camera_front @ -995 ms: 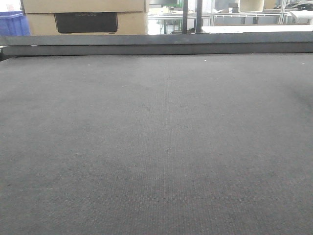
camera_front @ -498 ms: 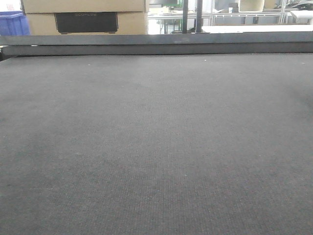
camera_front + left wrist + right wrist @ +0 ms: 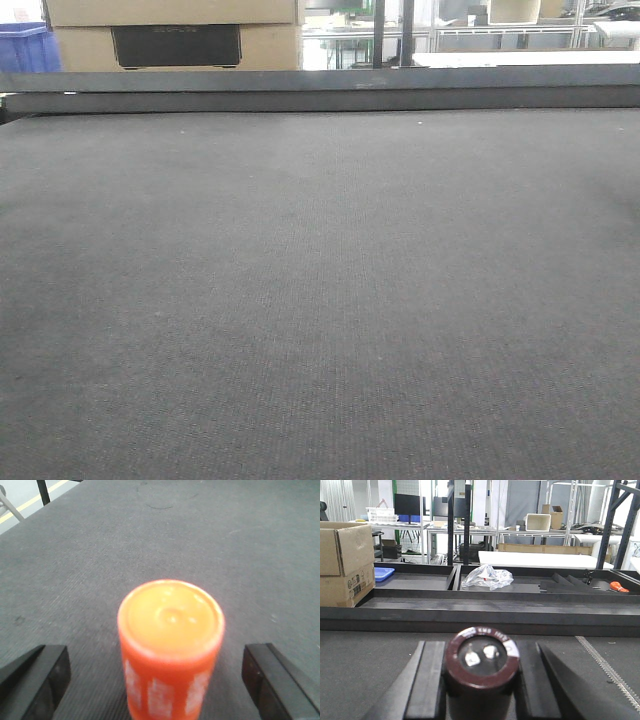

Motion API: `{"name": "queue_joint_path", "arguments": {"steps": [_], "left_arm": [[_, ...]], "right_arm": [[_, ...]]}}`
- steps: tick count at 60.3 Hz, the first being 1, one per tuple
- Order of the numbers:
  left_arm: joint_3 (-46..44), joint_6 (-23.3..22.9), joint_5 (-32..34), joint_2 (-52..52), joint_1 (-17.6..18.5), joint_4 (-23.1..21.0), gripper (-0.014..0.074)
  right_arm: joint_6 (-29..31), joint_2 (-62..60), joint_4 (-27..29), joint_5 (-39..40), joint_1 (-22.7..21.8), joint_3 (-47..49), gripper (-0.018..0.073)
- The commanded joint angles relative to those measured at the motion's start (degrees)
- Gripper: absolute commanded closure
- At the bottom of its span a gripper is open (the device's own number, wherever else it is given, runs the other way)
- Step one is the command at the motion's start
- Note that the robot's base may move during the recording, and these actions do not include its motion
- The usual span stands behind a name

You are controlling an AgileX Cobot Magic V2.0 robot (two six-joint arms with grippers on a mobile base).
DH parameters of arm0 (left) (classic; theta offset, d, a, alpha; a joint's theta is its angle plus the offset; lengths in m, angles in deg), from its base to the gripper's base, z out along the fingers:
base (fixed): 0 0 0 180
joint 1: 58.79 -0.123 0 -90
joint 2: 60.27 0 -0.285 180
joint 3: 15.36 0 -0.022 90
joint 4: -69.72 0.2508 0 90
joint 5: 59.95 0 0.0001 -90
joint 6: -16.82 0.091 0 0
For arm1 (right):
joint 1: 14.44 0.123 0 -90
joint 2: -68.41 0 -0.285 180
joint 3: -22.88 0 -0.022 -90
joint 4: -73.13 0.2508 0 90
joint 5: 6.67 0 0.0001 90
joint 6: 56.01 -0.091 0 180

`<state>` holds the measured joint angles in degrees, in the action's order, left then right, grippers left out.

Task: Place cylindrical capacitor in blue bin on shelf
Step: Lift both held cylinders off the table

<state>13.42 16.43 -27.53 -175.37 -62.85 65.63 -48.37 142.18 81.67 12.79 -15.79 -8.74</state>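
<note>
In the right wrist view, my right gripper (image 3: 481,682) is shut on the cylindrical capacitor (image 3: 481,652), a stubby dark brown cylinder with two metal terminals on its end face, held just above the dark mat. In the left wrist view, my left gripper (image 3: 157,682) is open. Its black fingers (image 3: 35,677) stand well apart on either side of an upright orange cylinder (image 3: 170,645) with white markings and do not touch it. A blue bin (image 3: 25,48) shows at the far left beyond the table. The stainless-steel shelf stands in the background. Neither gripper shows in the front view.
A dark grey mat (image 3: 320,300) covers the table, with a raised dark rail (image 3: 320,90) at its far edge. Cardboard boxes (image 3: 175,35) stand behind the rail and a box (image 3: 345,562) at the left. Beyond lie dark trays, a crumpled plastic bag (image 3: 486,576) and a flat blue tray (image 3: 384,573).
</note>
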Motion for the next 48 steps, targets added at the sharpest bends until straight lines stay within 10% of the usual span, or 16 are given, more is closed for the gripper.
{"name": "queue_joint_path", "arguments": {"steps": [1,16,37,48], "left_arm": [[-2.0,-0.2,1.7,-2.1,0.0,-0.7,-0.0005],[-3.7,-0.2,2.0,-3.8,0.0,-0.8,0.0011],[-3.7,-0.2,-2.1,0.6,0.0,-0.8,0.0697],[-3.7,-0.2,-10.7,8.2,0.6,-0.6,0.0707]], "right_arm": [[0.0,-0.6,-0.3,1.1,-0.1,0.1,0.0638],[0.0,-0.6,-0.3,0.6,-0.1,0.1,0.0638],[0.0,-0.6,-0.3,-11.4,-0.1,0.1,0.0638],[0.0,-0.6,-0.3,-25.1,-0.1,2.6,0.0638]]}}
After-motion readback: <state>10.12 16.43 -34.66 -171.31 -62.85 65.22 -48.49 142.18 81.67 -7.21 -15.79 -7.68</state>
